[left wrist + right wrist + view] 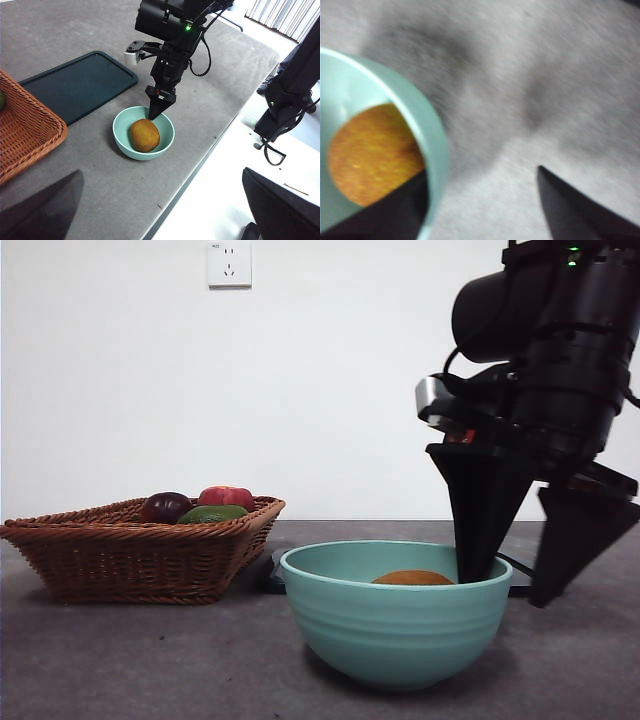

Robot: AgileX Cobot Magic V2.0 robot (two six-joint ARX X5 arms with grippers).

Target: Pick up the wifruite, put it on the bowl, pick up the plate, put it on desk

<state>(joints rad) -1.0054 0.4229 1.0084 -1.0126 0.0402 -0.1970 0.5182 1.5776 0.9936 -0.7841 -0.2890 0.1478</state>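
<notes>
The yellow-orange wifruite (413,578) (145,135) (370,155) lies inside the mint-teal bowl (395,615) (120,142) (432,135), which stands on the grey desk (120,660). My right gripper (510,590) (156,112) (482,170) is open and straddles the bowl's rim, one jaw inside beside the fruit and the other outside. It holds nothing. High above the desk, my left gripper (160,172) hangs open and empty. No separate plate shows in any view.
A brown wicker basket (130,550) with a red apple (226,496), a green fruit (212,513) and a dark fruit (165,506) stands to the bowl's left. A flat black tray (75,85) lies behind the bowl. The desk's edge (200,170) runs close by the bowl.
</notes>
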